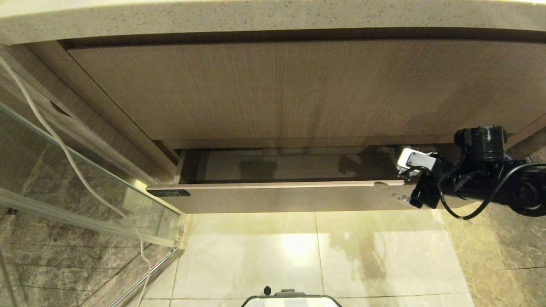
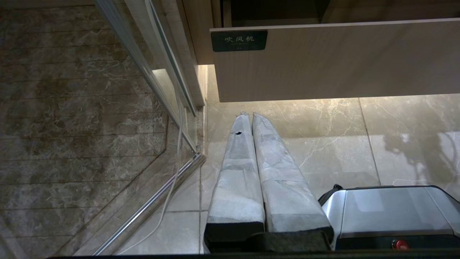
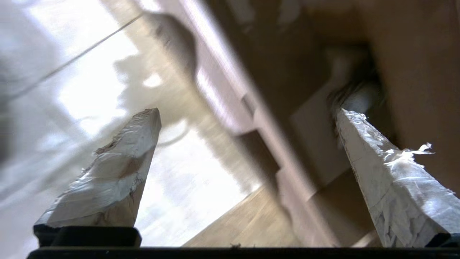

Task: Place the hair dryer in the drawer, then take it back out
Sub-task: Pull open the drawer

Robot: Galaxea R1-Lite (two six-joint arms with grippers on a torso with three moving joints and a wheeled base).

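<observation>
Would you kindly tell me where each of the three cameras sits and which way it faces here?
Head view: high on the robot, looking down at the open drawer; the right arm reaches its right end, and the base edge shows.
Left wrist view: low, behind the shut left gripper, facing the drawer's labelled front over floor tiles; the base corner shows.
Right wrist view: behind the open right gripper, tilted along the drawer's edge; blurred.
Shared: head and left wrist views both show the dark label.

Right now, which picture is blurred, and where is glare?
Right wrist view: smeared by motion, though the open right gripper stays clear. Head view: sharp, with a bright glare patch on the floor tiles. Left wrist view: sharp, the drawer label readable.
</observation>
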